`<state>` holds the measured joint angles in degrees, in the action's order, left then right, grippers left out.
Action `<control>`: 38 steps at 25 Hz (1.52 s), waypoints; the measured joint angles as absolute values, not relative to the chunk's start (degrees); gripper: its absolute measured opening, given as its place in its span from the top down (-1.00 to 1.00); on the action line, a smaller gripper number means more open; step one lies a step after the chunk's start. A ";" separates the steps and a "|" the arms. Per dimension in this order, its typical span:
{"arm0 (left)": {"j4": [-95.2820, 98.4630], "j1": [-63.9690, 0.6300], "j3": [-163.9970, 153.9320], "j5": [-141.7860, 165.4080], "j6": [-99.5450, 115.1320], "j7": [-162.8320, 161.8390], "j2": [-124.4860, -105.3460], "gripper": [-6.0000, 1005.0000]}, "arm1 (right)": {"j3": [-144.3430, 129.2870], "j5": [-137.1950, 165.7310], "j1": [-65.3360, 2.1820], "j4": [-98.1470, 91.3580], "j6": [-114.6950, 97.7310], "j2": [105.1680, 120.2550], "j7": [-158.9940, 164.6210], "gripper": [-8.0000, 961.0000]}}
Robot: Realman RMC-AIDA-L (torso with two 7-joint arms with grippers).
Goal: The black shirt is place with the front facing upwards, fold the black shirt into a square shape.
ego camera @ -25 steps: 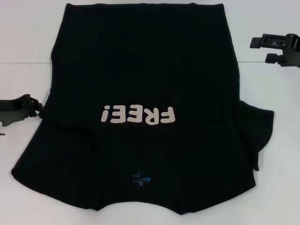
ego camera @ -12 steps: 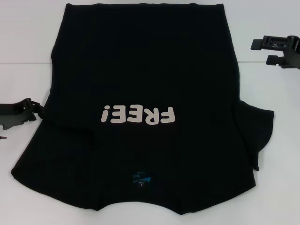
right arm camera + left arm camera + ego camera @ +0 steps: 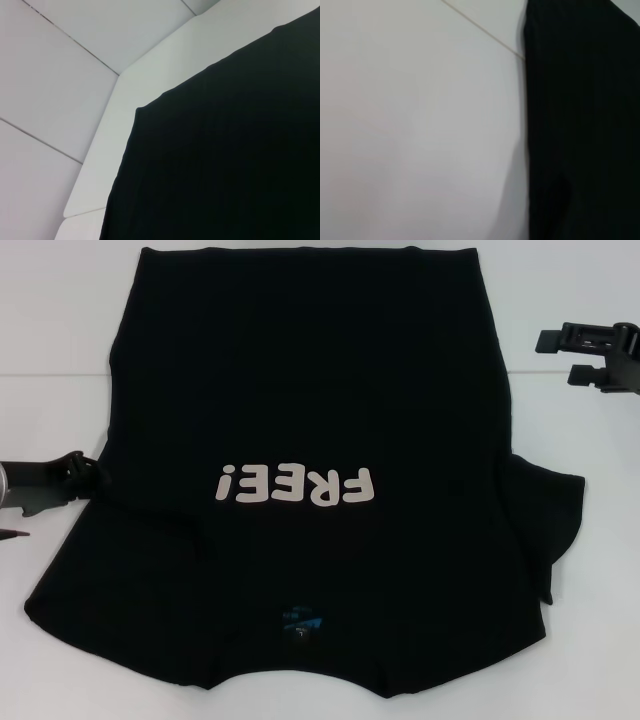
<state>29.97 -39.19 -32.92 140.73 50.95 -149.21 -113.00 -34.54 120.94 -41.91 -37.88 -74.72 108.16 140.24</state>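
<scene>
The black shirt (image 3: 300, 390) lies spread on the white table (image 3: 600, 630), front up. Its white "FREE!" lettering (image 3: 295, 485) reads upside down to me, and the blue neck label (image 3: 300, 622) is near my side. One sleeve (image 3: 550, 510) sticks out on the right; the left side flares out toward the near left corner. My left gripper (image 3: 85, 477) sits low at the shirt's left edge, touching or almost touching the cloth. My right gripper (image 3: 555, 355) hovers open beyond the shirt's far right side, holding nothing. The left wrist view shows the shirt's edge (image 3: 580, 125), and the right wrist view shows a shirt corner (image 3: 225, 150).
Bare white table (image 3: 420, 125) lies to the left of the shirt. In the right wrist view the table's corner (image 3: 115, 140) ends close to the shirt, with tiled floor (image 3: 50, 75) past it. The shirt's far hem lies near the table's back edge.
My left gripper has flattened and edged slightly toward the shirt's left side. My right gripper has drifted a little down. The shirt has not moved.
</scene>
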 joint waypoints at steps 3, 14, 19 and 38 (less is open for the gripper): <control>31.32 -38.98 -32.84 140.41 51.40 -149.19 -113.36 0.48 | -34.47 120.94 -41.63 -37.88 -74.71 108.14 140.22 -0.96; 33.03 -39.17 -32.96 140.47 54.04 -149.08 -113.62 0.91 | -34.52 120.89 -41.59 -37.88 -74.90 108.01 140.34 -0.96; 36.38 -39.98 -32.98 137.22 60.37 -148.46 -114.57 0.86 | -34.36 120.89 -41.60 -37.90 -75.45 107.99 140.36 -0.96; 35.50 -42.09 -31.96 132.29 63.01 -145.79 -113.28 0.58 | -34.71 121.04 -41.33 -38.23 -76.35 107.15 138.35 -0.96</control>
<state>35.50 -42.08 -31.96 132.29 63.01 -145.79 -113.28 -34.72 121.04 -41.33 -38.23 -76.35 107.15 138.35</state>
